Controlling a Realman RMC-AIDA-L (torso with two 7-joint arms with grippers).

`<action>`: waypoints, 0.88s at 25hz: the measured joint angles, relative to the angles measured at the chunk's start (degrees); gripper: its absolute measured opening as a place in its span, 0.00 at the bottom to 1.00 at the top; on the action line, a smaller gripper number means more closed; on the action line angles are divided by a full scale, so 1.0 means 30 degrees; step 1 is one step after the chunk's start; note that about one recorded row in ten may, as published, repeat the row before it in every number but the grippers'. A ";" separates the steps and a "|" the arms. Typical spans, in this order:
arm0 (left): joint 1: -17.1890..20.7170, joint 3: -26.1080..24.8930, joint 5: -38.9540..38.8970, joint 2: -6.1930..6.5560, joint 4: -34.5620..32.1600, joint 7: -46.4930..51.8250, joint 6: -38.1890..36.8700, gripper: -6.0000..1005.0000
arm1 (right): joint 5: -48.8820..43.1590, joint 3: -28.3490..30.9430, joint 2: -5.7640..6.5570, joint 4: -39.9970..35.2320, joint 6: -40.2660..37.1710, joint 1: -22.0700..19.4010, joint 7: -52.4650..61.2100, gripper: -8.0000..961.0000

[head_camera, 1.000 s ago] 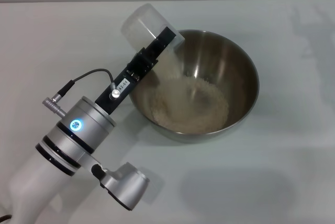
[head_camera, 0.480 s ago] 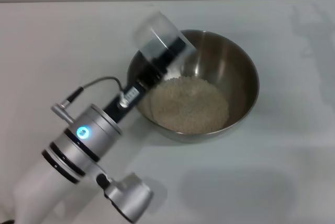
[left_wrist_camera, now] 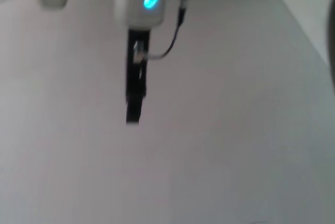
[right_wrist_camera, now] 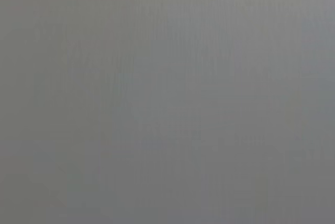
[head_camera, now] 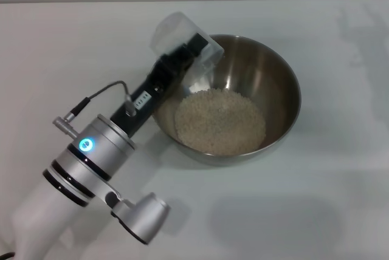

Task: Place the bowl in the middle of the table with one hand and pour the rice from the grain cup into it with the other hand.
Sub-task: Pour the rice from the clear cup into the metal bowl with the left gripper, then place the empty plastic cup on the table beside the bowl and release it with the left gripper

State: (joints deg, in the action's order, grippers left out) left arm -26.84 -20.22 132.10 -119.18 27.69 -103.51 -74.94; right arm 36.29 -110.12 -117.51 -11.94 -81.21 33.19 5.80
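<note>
Left gripper (head_camera: 189, 53) grips the tipped grain cup (head_camera: 182, 38) over the bowl (head_camera: 279, 84) rim, rice (head_camera: 220, 120) heaped inside.

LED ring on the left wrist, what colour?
Blue-cyan LED ring, clearest in the head view.

— What's different from a second ago?
— The stream has stopped; the rice (head_camera: 220, 121) now lies in a settled heap in the bowl (head_camera: 276, 71).
— And the grain cup (head_camera: 182, 40)?
— Empty-looking, swung slightly, with the left gripper (head_camera: 182, 56) shifted along the rim.
</note>
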 joint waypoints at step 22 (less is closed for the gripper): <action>0.1096 -0.6704 -0.3159 0.0000 0.0164 2.6872 0.3850 0.05 | 0.0001 -0.0041 -0.0113 0.0054 0.0061 -0.0164 0.0002 0.55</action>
State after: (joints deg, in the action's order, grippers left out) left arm -23.55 -40.34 122.63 -119.18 28.19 -22.89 -63.39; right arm 36.30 -110.24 -117.85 -11.78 -81.02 32.69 5.80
